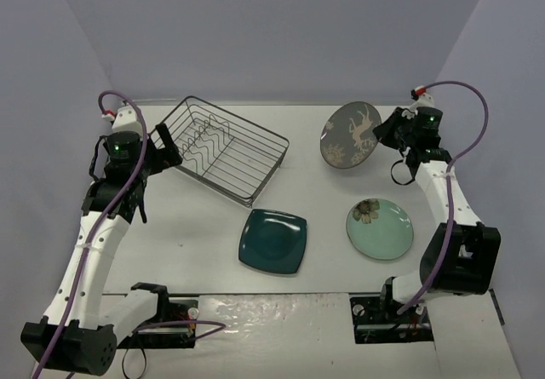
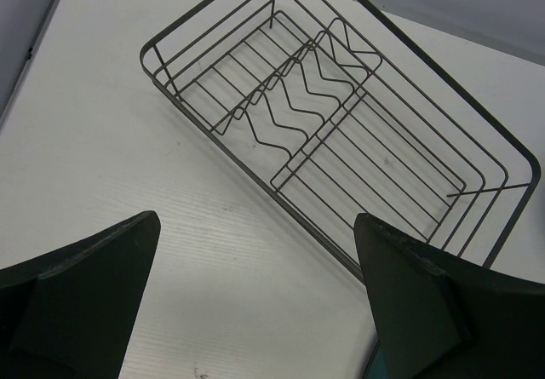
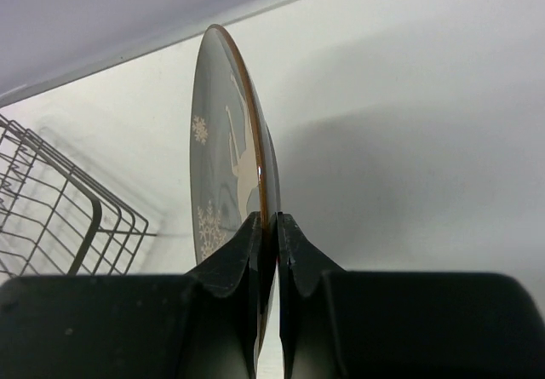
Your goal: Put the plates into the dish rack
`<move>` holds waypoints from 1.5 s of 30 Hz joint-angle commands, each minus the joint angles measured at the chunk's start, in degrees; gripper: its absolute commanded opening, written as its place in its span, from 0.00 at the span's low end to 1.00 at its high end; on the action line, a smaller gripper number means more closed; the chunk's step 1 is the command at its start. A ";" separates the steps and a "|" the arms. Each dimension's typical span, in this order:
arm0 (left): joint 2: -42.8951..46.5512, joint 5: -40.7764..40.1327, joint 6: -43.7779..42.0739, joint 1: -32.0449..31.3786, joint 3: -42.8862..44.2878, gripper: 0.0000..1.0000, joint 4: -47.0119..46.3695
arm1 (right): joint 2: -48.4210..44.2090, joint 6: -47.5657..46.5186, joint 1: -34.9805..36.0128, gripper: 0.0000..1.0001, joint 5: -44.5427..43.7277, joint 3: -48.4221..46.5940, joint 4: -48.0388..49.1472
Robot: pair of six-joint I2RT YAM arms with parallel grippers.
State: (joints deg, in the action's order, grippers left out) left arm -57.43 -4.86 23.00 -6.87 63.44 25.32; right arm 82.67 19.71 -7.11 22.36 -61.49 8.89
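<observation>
The dark wire dish rack (image 1: 223, 149) stands at the back left with nothing in it; it also shows in the left wrist view (image 2: 341, 132). My right gripper (image 1: 385, 134) is shut on the rim of the round dark grey-brown deer plate (image 1: 350, 135) and holds it tilted up, above the table at the back right. In the right wrist view the deer plate (image 3: 223, 175) stands on edge between my fingertips (image 3: 269, 222). The square dark teal plate (image 1: 272, 241) and the round mint-green plate (image 1: 380, 229) lie flat on the table. My left gripper (image 1: 167, 152) is open and empty at the rack's left end.
The white table (image 1: 187, 234) is walled by pale lilac panels on three sides. The arm bases and cables sit at the near edge. A corner of the teal plate peeks past my left gripper's right finger (image 2: 372, 366).
</observation>
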 commanded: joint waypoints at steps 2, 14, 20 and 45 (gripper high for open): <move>0.05 -1.40 0.25 -0.11 3.18 0.97 -1.37 | -0.59 -9.52 11.01 0.00 -11.17 -16.29 -1.84; 0.30 -3.59 0.55 -0.15 2.83 0.97 -0.62 | 13.53 -32.67 33.58 0.00 -26.90 -46.23 -2.02; 0.11 -4.37 1.17 -0.16 2.39 0.97 -0.89 | 27.29 -39.62 39.00 0.00 -20.47 -64.93 -2.18; -1.02 -5.70 0.94 0.02 1.86 0.97 -1.15 | 48.78 -41.49 44.02 0.00 -6.94 -79.51 15.92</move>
State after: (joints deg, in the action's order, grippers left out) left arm -58.63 -9.50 23.88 -6.87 63.44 26.74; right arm 135.13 -21.15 36.95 14.04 -135.35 7.63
